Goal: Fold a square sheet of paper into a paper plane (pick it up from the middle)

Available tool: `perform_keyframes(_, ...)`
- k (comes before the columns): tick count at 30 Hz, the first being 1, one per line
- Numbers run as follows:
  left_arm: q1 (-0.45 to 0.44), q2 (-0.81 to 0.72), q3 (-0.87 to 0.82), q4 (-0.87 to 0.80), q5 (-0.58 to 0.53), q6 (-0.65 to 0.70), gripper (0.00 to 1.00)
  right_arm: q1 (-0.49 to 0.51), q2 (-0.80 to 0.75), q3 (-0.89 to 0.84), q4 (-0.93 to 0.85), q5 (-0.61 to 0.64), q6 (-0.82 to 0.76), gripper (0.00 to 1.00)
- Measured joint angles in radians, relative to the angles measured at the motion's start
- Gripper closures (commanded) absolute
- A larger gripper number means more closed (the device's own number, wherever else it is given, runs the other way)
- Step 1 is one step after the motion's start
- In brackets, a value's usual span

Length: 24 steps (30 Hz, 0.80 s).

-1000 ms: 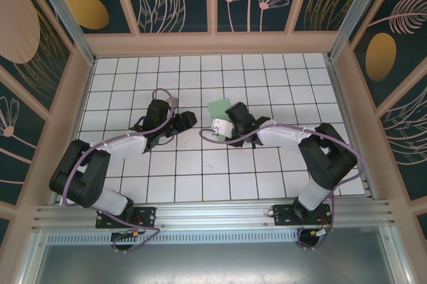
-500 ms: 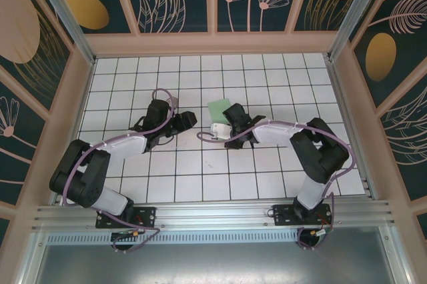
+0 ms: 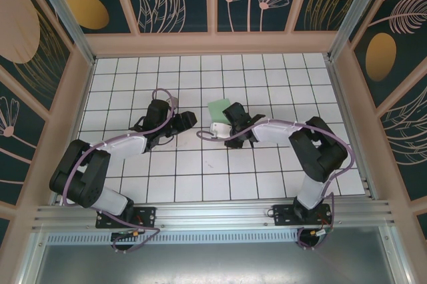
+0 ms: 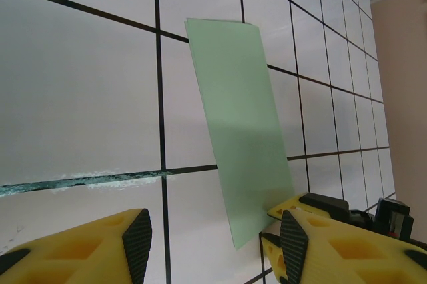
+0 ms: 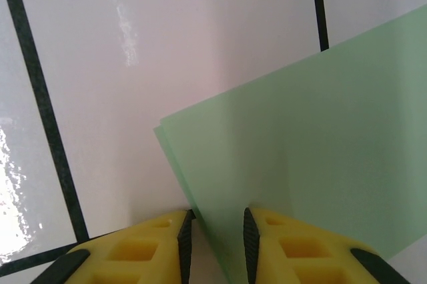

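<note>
The white tiled surface (image 3: pixel 200 184) carries everything. The pale green paper (image 3: pixel 219 109) sits near its middle, folded over so two layers show at the edge. The right gripper (image 5: pixel 213 234) is just on the near side of the paper, its yellow fingers open around that edge. The left gripper (image 4: pixel 213 241) is off to the paper's left, spread apart and holding nothing.

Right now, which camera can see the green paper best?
The left wrist camera: the green paper shows almost whole there, long edges and far corners clear, lying on the white tiles. The right wrist camera is very close and shows just one corner, layered, between yellow jaws. The top camera shows it small, partly hidden by the right arm.
</note>
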Motion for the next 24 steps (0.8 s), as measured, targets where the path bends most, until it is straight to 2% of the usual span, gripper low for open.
perform_keyframes(4,0.0,0.0,0.0,0.0,0.0,0.0,0.43,-0.002,0.002,0.002,-0.001,-0.003,0.0,0.74)
perform_keyframes(5,0.0,0.0,0.0,0.0,0.0,0.0,0.43,-0.003,0.002,0.002,-0.001,-0.003,0.0,0.83)
perform_keyframes(10,0.0,0.006,0.0,0.0,0.001,0.0,0.43,-0.014,0.018,0.014,0.019,0.014,0.008,0.85)
perform_keyframes(13,0.0,0.01,0.0,0.0,0.001,0.0,0.43,-0.026,0.023,0.015,0.037,0.031,0.011,0.9)
perform_keyframes(15,0.0,0.01,0.0,0.0,0.001,0.0,0.44,-0.032,0.023,0.015,0.045,0.032,0.019,1.0)
perform_keyframes(16,0.0,0.01,0.0,0.0,0.001,0.0,0.43,-0.034,0.023,0.015,0.047,0.032,0.02,1.0)
perform_keyframes(19,0.0,0.01,0.0,0.0,0.001,0.0,0.43,-0.042,0.023,0.015,0.057,0.028,0.034,1.0)
perform_keyframes(20,0.0,0.01,0.0,0.0,0.001,0.0,0.43,-0.045,0.022,0.015,0.058,0.026,0.043,0.96)
perform_keyframes(21,0.0,0.01,0.0,0.0,0.001,0.0,0.43,-0.048,0.021,0.016,0.058,0.022,0.055,0.87)
perform_keyframes(22,0.0,0.01,0.0,0.0,0.001,0.0,0.43,-0.053,0.021,0.019,0.059,0.017,0.071,0.81)
perform_keyframes(23,0.0,0.011,0.0,0.0,0.001,0.0,0.43,-0.063,0.02,0.025,0.058,0.002,0.105,0.81)
perform_keyframes(24,0.0,0.014,0.001,0.0,0.003,0.0,0.44,-0.075,0.018,0.034,0.058,-0.01,0.146,0.76)
